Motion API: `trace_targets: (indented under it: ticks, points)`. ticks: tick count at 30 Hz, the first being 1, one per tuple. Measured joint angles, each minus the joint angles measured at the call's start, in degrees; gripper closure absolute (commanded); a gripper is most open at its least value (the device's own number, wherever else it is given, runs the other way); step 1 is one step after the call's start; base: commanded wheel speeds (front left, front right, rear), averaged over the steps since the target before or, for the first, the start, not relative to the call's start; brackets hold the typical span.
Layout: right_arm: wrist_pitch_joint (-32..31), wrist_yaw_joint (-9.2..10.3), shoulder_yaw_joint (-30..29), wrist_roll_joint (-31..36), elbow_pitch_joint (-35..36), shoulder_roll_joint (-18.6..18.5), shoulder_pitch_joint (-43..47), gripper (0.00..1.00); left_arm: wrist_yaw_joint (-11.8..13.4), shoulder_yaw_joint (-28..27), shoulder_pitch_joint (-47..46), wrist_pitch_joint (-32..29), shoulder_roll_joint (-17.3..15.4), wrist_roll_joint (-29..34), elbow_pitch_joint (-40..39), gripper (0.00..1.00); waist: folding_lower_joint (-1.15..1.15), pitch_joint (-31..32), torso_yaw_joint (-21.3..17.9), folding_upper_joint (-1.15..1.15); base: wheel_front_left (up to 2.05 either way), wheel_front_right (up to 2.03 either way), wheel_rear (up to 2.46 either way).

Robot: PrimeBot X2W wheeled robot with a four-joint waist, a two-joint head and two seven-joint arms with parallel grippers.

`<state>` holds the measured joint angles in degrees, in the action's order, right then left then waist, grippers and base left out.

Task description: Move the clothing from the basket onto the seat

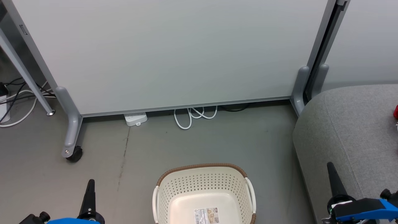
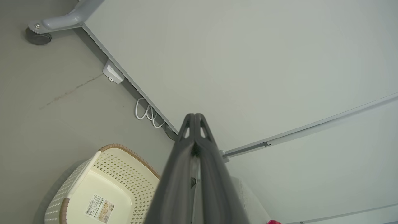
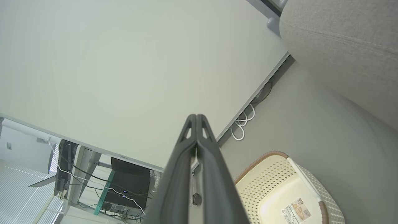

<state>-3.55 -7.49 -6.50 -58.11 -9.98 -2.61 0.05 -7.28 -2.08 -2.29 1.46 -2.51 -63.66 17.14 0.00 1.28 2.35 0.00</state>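
Note:
The cream perforated basket (image 1: pixel 203 183) stands on the floor at bottom centre, with nothing but a label on its bottom; it also appears as the basket (image 2: pixel 102 193) and the basket (image 3: pixel 279 186) in the wrist views. The grey seat (image 1: pixel 348 124) fills the right side. A sliver of red clothing (image 1: pixel 395 112) lies on the seat at the right edge, and a red scrap of clothing (image 2: pixel 273 222) shows at the left wrist view's bottom. My left gripper (image 1: pixel 90 183) hangs left of the basket, shut and holding nothing. My right gripper (image 1: pixel 330 166) is shut in front of the seat.
A pale partition panel (image 1: pixel 174 53) on grey wheeled legs (image 1: pixel 71 133) stands behind the basket. A white power strip (image 1: pixel 135 119) and looped white cable (image 1: pixel 194 115) lie at its base. More cables (image 1: pixel 15 99) trail at far left. Bare grey floor (image 1: pixel 217 143) surrounds the basket.

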Motion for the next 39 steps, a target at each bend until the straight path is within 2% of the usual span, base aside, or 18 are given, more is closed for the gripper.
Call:
trace_targets:
  ticks: [39]
  points:
    - [-1.9,0.0,0.0,-22.4,-2.6,-0.1,-3.8,1.0,0.0,-3.0,-2.4,-5.3,-0.1,-18.7,-2.0,1.0,0.0,-0.9,-1.4,0.0,0.0,0.0,0.0]
